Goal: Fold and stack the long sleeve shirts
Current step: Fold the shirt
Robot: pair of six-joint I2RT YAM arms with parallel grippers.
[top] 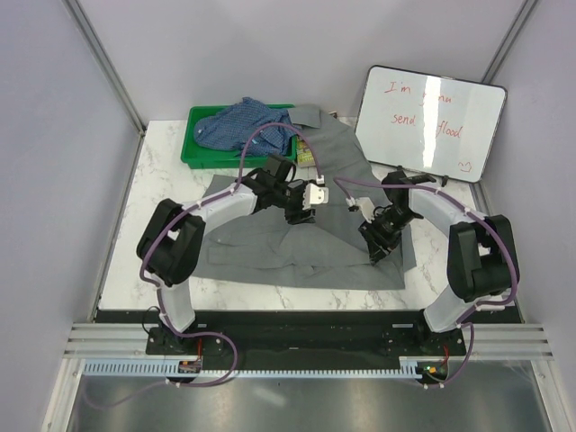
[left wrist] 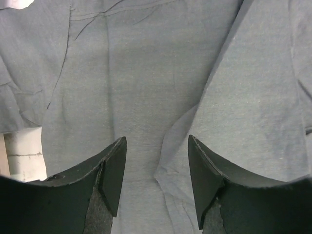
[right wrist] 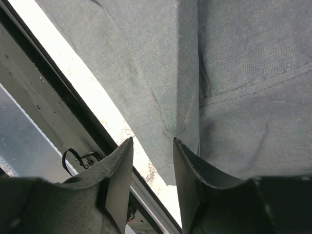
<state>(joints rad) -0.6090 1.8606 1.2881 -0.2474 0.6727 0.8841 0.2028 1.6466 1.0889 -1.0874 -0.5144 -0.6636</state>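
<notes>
Whiteboard, red handwriting, "I'm", "send", perhaps "flood"

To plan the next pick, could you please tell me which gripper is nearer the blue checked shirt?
Left. The left gripper is over the middle of the grey shirt, in front of the blue checked shirt; the right gripper is farther, by the grey shirt's near right edge.
</notes>
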